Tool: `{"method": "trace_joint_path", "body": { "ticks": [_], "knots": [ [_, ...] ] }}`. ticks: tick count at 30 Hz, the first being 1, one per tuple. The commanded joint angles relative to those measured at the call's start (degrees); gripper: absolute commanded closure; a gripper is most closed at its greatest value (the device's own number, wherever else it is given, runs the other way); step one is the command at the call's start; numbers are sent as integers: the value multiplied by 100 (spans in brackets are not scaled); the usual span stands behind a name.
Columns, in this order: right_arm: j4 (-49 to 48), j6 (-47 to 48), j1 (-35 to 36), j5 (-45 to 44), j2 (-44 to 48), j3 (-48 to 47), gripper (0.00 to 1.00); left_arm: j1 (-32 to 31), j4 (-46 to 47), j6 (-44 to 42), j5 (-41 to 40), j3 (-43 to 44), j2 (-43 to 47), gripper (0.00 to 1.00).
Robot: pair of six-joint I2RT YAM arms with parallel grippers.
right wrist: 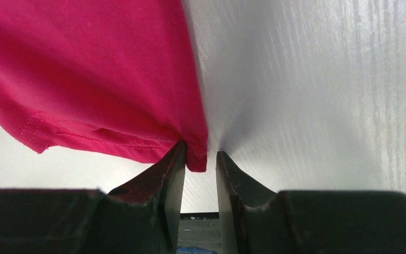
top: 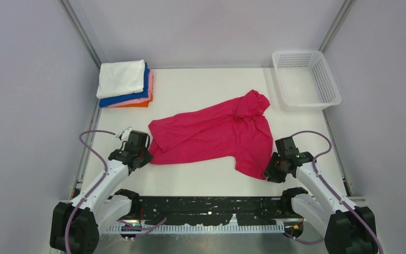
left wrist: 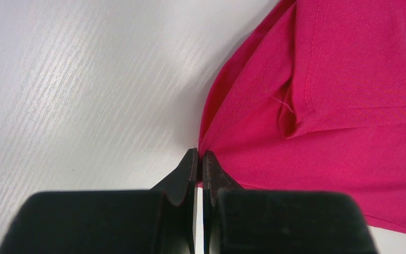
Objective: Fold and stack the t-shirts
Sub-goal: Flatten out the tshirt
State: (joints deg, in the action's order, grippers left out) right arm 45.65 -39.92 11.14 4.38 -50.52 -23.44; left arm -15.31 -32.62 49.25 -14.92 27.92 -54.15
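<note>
The magenta-red t-shirt point(top: 211, 132) lies crumpled and spread out on the white table, its collar end toward the far right. My left gripper point(top: 144, 153) is at its near left corner; in the left wrist view the gripper point(left wrist: 200, 152) is shut on the hem of the shirt point(left wrist: 338, 106). My right gripper point(top: 270, 172) is at the near right corner. In the right wrist view its jaws point(right wrist: 200, 149) stand apart, with the shirt's corner point(right wrist: 84, 69) hanging between them, unpinched. A folded stack point(top: 124, 82) sits far left: white on top, then blue, pink and orange.
A white plastic mesh basket point(top: 332, 79) stands at the far right corner. The table point(top: 206, 84) is walled by grey panels on the left, back and right. A black base plate point(top: 206, 209) lies along the near edge between the arms.
</note>
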Motion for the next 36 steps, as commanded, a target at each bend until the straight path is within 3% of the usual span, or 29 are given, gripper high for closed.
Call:
{"method": "trace_joint_path", "body": {
  "ticks": [1,4,8,13,20,29,36],
  "knots": [
    [-350,-37,11,24,-158,75,68,-16,54,-26,-37,-36,13,100],
    [-469,13,20,-138,-158,58,74,-17,26,-21,-44,-27,78,100],
    [-868,138,19,-151,-177,57,94,-16,-36,-21,-55,-5,240,100],
    [-1336,381,20,-369,216,-212,95,-18,-275,-39,307,259,521,100],
    [-1731,634,18,-1176,668,-1382,95,-25,-545,-3,637,985,1223,100],
    [-1865,1036,4,-2439,656,-3536,95,-29,-1003,-276,311,2931,1223,100],
    [-1832,1551,3,-2455,693,-5036,95,-27,-1172,-752,144,4493,1454,100]
  ]
}}
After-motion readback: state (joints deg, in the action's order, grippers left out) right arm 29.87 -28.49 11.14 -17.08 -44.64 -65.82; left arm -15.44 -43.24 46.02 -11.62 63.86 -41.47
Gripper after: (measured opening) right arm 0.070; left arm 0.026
